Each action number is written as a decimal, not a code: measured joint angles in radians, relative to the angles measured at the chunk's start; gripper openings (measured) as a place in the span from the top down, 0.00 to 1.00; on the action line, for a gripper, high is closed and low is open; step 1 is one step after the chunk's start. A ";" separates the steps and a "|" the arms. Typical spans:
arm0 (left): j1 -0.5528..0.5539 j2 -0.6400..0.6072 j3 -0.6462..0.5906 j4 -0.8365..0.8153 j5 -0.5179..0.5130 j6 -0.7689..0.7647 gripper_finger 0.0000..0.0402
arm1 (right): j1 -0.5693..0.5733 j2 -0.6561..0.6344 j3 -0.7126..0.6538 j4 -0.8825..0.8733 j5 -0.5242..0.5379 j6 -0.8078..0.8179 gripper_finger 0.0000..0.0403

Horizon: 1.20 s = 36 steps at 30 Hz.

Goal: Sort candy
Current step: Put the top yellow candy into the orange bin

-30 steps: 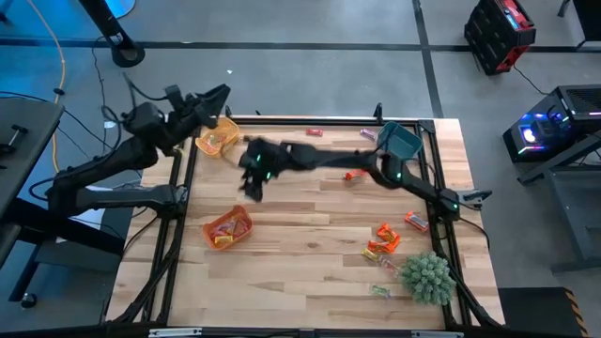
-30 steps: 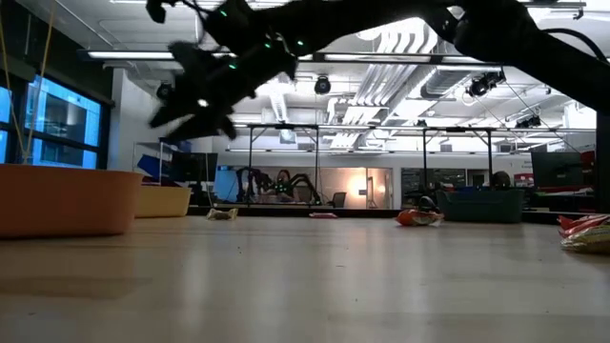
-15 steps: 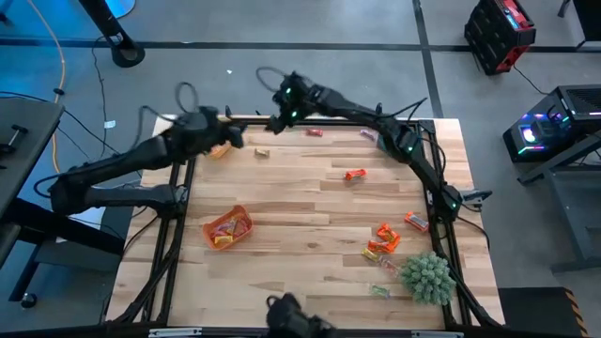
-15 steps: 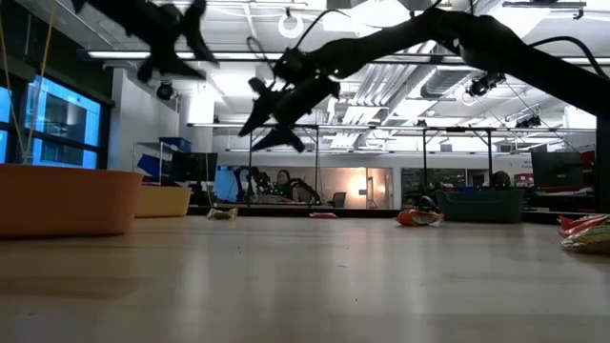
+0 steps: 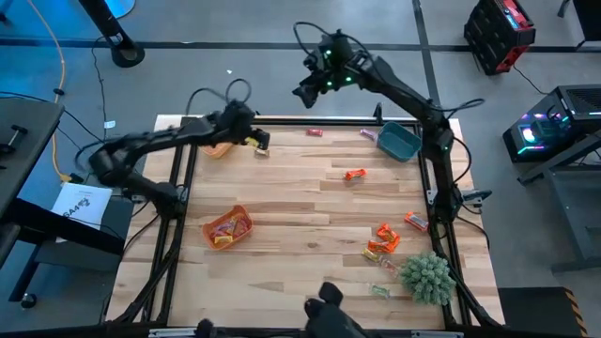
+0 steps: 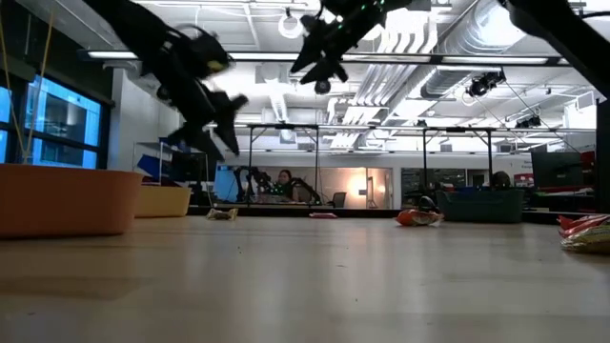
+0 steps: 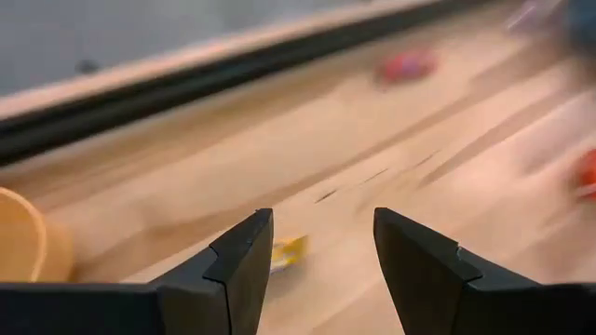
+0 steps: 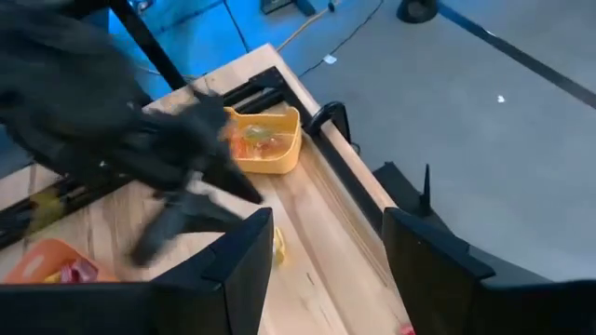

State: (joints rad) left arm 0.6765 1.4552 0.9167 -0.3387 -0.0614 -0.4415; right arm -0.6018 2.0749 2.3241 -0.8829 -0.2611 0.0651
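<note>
Your target, the yellow candy (image 5: pixel 261 150), lies on the table (image 5: pixel 300 225) at about eleven o'clock, just beside the yellow tray (image 5: pixel 214 148), with more candy scattered toward four o'clock. Your left gripper (image 5: pixel 250 137) hovers over it, jaws open and empty; closing off-centre could flick the sweet away or clip the tray. The left wrist view shows it near one finger, which the overhead hides. Your right gripper (image 5: pixel 307 89) hangs beyond the twelve o'clock edge, jaws open.

left gripper (image 5: pixel 252 137) – above candy (image 5: pixel 262 151), far edge | right gripper (image 5: pixel 310 89) – beyond table (image 5: pixel 300 225)
</note>
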 joint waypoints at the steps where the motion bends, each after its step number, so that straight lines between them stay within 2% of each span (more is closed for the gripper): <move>1: 0.011 0.052 0.042 -0.052 0.000 0.026 0.55 | 0.000 -0.012 0.000 -0.015 0.000 -0.004 0.51; 6: 0.045 0.267 0.248 -0.267 0.003 0.184 0.55 | 0.005 -0.076 0.000 -0.069 0.001 -0.026 0.51; 9: 0.051 0.354 0.322 -0.366 0.013 0.249 0.55 | 0.014 -0.109 0.000 -0.145 0.001 -0.068 0.51; 15: 0.050 0.377 0.347 -0.368 0.097 0.283 0.55 | 0.056 -0.197 -0.001 -0.279 0.056 -0.121 0.51; 20: 0.049 0.355 0.347 -0.398 0.098 0.326 0.55 | 0.105 -0.303 -0.067 -0.350 0.143 -0.127 0.51; 23: 0.050 0.356 0.345 -0.426 0.084 0.336 0.55 | 0.137 -0.433 -0.259 -0.298 0.224 -0.091 0.51; 26: 0.049 0.356 0.346 -0.425 0.083 0.354 0.55 | 0.169 -0.618 -0.557 -0.153 0.291 0.001 0.51; 31: 0.043 0.356 0.346 -0.426 0.083 0.409 0.55 | 0.237 -0.958 -1.041 0.115 0.398 0.262 0.51; 36: 0.043 0.356 0.346 -0.446 0.082 0.488 0.55 | 0.283 -1.187 -1.362 0.331 0.418 0.528 0.51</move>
State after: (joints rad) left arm 0.7195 1.8107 1.2629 -0.7845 0.0208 0.0465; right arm -0.3183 0.8883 0.9622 -0.5521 0.1573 0.5934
